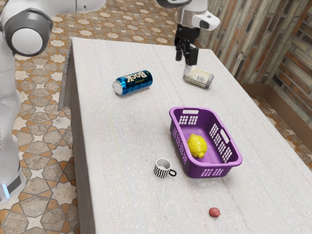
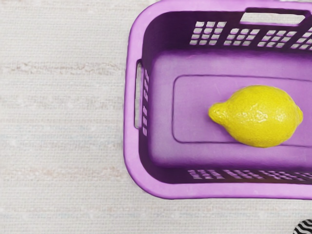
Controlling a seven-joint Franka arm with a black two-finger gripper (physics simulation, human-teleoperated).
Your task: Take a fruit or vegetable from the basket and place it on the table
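Note:
The black gripper [image 1: 185, 59] hangs open above the table in the exterior view, with nothing between its fingers. It is well above the purple basket [image 1: 212, 171] and shows farther up the picture. Inside the basket a yellow lemon [image 1: 197, 146] lies on the floor, nearer one end. From the wrist view, the lemon [image 2: 262, 116] rests on its side in the basket [image 2: 133, 161], apart from the walls around it.
A striped cup [image 1: 162, 168] stands beside the basket, and a small red fruit [image 1: 214, 212] lies on the table [image 1: 124, 195]. A blue can [image 1: 133, 83] and a clear jar [image 1: 199, 77] lie toward the far end. The cup's striped edge [image 2: 304, 228] shows in the wrist view.

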